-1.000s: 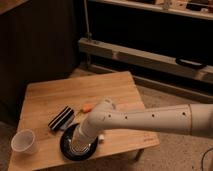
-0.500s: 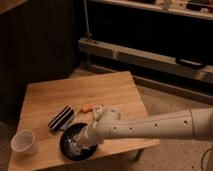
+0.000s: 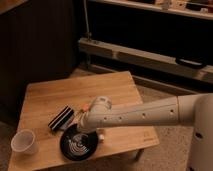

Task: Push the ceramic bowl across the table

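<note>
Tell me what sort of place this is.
Probably an indoor lab or test room: a low wood table, metal shelving behind, speckled floor. The gripper, jaws shut, is down at the bowl.

I see through a single camera set high up, looking down at a slant across the table (image 3: pixel 45 97) toward the dark shelf rack (image 3: pixel 145 56) at the back. The range is middling: nearly the whole table top fits, with floor (image 3: pixel 156 92) beside it. My arm (image 3: pixel 145 114) enters from the right edge and reaches leftward, so my closed gripper (image 3: pixel 96 131) sits low in the middle, at the ceramic bowl (image 3: pixel 75 146).
</note>
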`<state>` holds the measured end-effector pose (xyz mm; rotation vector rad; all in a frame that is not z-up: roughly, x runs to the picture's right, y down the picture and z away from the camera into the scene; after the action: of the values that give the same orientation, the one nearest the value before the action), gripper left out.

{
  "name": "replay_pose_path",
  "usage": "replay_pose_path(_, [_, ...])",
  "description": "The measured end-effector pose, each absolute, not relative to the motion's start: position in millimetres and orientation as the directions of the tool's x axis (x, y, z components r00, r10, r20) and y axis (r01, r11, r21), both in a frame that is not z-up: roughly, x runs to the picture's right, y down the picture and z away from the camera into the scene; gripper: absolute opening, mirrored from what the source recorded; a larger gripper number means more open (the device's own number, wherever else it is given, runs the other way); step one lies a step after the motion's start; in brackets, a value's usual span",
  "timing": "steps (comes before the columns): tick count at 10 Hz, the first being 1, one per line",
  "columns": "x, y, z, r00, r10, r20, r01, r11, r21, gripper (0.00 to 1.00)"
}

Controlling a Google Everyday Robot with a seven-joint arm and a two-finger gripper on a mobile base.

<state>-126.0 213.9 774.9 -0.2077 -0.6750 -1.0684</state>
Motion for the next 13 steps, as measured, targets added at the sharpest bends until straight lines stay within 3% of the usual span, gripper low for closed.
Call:
replay_pose_path(6, [-88,206,793,0.358,-0.720,0.595,0.864,0.497,0.082,0.00])
replay_pose_path(13, [-113,172,822,0.320,-0.755,0.572,0.896,0.437,0.075,0.00])
